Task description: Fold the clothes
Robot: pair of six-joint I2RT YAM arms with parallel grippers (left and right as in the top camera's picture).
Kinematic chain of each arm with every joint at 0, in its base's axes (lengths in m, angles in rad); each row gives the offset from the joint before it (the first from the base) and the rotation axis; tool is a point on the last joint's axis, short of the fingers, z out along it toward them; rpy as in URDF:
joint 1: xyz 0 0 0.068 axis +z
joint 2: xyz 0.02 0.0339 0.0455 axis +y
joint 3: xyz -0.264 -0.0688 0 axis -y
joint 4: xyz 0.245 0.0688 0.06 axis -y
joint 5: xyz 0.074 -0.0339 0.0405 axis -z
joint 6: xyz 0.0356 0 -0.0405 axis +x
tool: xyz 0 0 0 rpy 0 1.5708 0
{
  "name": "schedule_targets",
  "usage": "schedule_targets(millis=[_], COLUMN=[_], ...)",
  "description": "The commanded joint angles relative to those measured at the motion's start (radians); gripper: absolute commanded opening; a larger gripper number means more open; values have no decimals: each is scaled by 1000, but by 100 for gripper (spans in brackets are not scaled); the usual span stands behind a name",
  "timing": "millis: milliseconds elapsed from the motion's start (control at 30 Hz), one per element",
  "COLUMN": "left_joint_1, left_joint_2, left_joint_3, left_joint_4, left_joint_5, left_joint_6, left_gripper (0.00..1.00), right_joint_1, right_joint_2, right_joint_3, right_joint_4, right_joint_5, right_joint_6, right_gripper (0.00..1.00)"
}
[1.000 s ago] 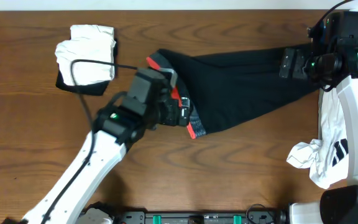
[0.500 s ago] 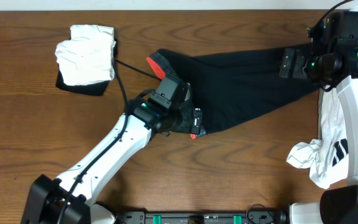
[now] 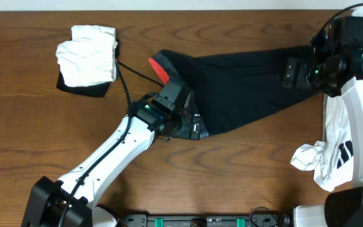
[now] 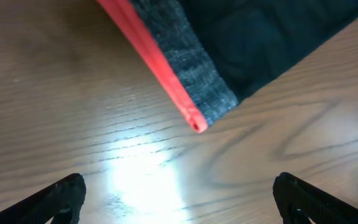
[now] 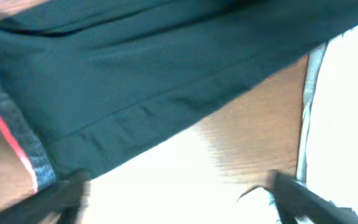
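What changed: My left gripper (image 3: 184, 121) has moved right and down. A moment ago it was beside the waistband (image 4: 185, 81). Now it is over the waistband's low corner. My right gripper (image 3: 295, 70) has hardly moved. It is at the far end of the leggings (image 3: 251, 82).
What it means: I think I am lining up my left gripper to make a fold. No fold is made yet.
Leggings: They lie flat on the table (image 3: 30, 139), with the waistband on the left and the legs reaching right.
Left gripper: It is wide open and holds nothing. The red-edged corner lies just ahead of my fingertips, not between them.
Right gripper: My fingers stand wide apart, though the view is blurry. Black cloth lies just ahead, and I see nothing pinched.
Other clothes: A folded white pile (image 3: 87, 55) sits far left. A white heap (image 3: 336, 145) lies at the right edge.
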Motion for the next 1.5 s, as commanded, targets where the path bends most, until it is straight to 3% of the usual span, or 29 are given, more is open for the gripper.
schedule_targets(millis=[0, 33, 67, 133, 333, 467, 1133, 1467], left_joint_1=[1, 1, 1, 1, 1, 1, 1, 1], left_joint_2=[-5, -5, -5, -5, -5, -5, -5, -5], left_joint_3=[11, 11, 11, 11, 11, 11, 11, 11], left_joint_4=[-2, -1, -1, -5, -21, -16, -43, -50], left_joint_5=[-45, -45, -45, -45, -45, -45, -45, -45], left_joint_6=[-8, -8, -8, -9, -9, -8, 18, 18], left_gripper=[98, 98, 98, 98, 98, 98, 98, 98], right_joint_1=[-35, -44, -58, -84, -139, -159, -353, -570], right_joint_2=[-5, -5, -5, -5, -5, -5, -1, 1], right_joint_3=[-78, -105, -136, -196, -267, -282, -768, -810], right_joint_4=[7, 12, 15, 27, -3, 11, 572, 691], right_joint_5=[19, 40, 72, 119, 105, 258, 288, 262], right_joint_6=[21, 45, 85, 151, 158, 201, 137, 137], right_gripper=[36, 15, 1, 1, 1, 1, 1, 1])
